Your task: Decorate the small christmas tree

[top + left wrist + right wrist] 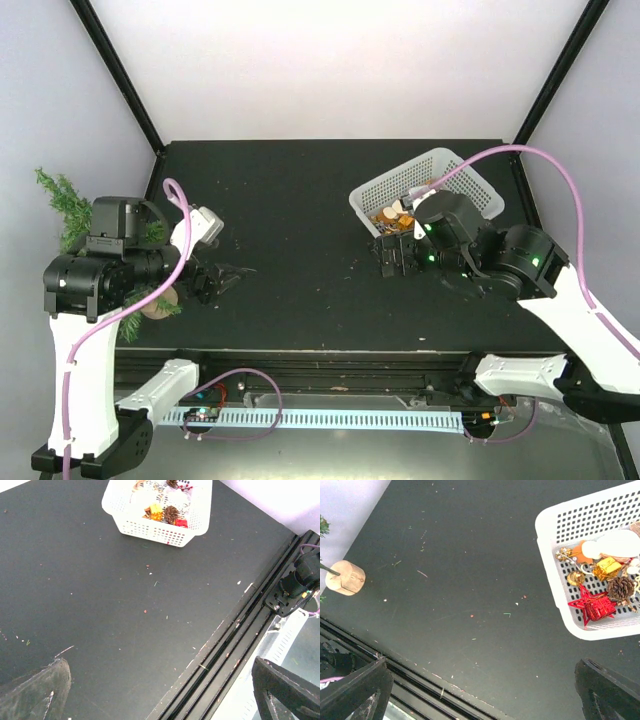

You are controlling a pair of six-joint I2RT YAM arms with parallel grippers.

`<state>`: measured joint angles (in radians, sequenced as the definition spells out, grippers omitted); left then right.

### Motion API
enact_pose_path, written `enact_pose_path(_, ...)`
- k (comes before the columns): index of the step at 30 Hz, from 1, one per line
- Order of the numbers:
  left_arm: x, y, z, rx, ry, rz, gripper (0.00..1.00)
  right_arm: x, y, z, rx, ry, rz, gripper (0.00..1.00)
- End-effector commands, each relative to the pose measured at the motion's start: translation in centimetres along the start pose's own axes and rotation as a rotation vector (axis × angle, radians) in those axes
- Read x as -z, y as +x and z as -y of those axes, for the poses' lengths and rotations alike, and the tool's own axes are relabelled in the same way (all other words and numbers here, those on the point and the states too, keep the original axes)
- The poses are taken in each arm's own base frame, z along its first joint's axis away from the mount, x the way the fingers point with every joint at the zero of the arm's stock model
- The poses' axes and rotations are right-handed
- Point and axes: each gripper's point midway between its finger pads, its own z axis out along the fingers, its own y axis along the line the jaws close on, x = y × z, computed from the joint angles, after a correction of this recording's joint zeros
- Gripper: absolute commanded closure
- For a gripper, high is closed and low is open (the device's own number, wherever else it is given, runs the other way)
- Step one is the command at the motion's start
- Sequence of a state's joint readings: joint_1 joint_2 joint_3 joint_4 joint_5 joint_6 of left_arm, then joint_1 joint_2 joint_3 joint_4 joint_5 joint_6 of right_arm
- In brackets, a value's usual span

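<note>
The small christmas tree (pixel 68 205) is at the table's far left edge, dark green and bristly, largely hidden behind my left arm. Its light-wood base (pixel 157 306) shows below the arm, and the base (pixel 345 577) also shows in the right wrist view. A white basket (pixel 398 175) at the back right holds ornaments: a red star (pixel 595 607), a pine cone (pixel 620 587) and a gold piece (pixel 605 567). My left gripper (pixel 212 280) hovers open beside the tree base, empty (pixel 160 700). My right gripper (pixel 392 258) is open just in front of the basket (pixel 547 565), empty (pixel 480 695).
A black grooved rail (pixel 330 365) runs along the table's near edge, with a white cable chain (pixel 330 418) below it. White walls and black frame posts close in the sides and back. Small crumbs dot the dark tabletop (pixel 145 611).
</note>
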<state>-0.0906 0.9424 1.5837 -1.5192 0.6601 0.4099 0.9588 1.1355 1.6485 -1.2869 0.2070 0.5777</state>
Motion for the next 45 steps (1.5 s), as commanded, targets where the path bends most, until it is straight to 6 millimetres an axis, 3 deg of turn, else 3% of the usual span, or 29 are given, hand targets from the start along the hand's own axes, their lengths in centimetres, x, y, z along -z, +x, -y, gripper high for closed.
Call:
enact_pose_path(1,0.5,-0.4,0.4,-0.012,0.01,0.01,0.01,-0.2,0.4,0.0,0.034,-0.006,-0.004,0.0)
enact_pose_path(4,1.6,-1.1,0.2,-0.046,-0.05,0.032,0.01,0.1,0.4,0.0,0.04,-0.015,0.004,0.0)
enact_pose_path(8,5.9,-4.3,-1.7,-0.115,-0.31,0.145,0.02,-0.1,0.6,0.0,0.054,-0.016,-0.005,0.0)
enact_pose_path(11,12.0,-7.6,-2.8,-0.136,-0.594,0.348,0.02,-0.3,0.6,-0.3,0.067,-0.022,-0.009,0.0)
enact_pose_path(14,18.6,-9.2,-2.8,-0.126,-0.849,0.544,0.01,-0.8,0.7,-0.6,0.083,-0.034,-0.024,0.0)
enact_pose_path(17,24.7,-8.5,-3.8,-0.038,-1.133,0.633,0.01,-1.6,1.5,-0.9,0.105,-0.045,-0.057,0.0)
enact_pose_path(20,27.9,-6.9,-3.5,0.0,-1.284,0.679,0.01,-2.4,2.3,-1.3,0.128,-0.063,-0.094,0.0)
enact_pose_path(25,28.5,-3.1,-4.9,0.07,-1.441,0.623,0.01,-3.3,2.7,-2.3,0.17,-0.096,-0.137,0.0)
enact_pose_path(28,27.6,-1.6,-6.1,0.095,-1.495,0.588,0.01,-3.8,3.0,-2.7,0.178,-0.112,-0.165,0.0)
enact_pose_path(35,23.7,-0.4,-10.6,0.146,-1.554,0.495,0.01,-3.9,3.4,-3.3,0.17,-0.131,-0.203,0.0)
enact_pose_path(45,24.5,0.5,-13.1,0.229,-1.771,0.565,0.01,-4.1,2.6,-3.6,0.122,-0.105,-0.224,0.0)
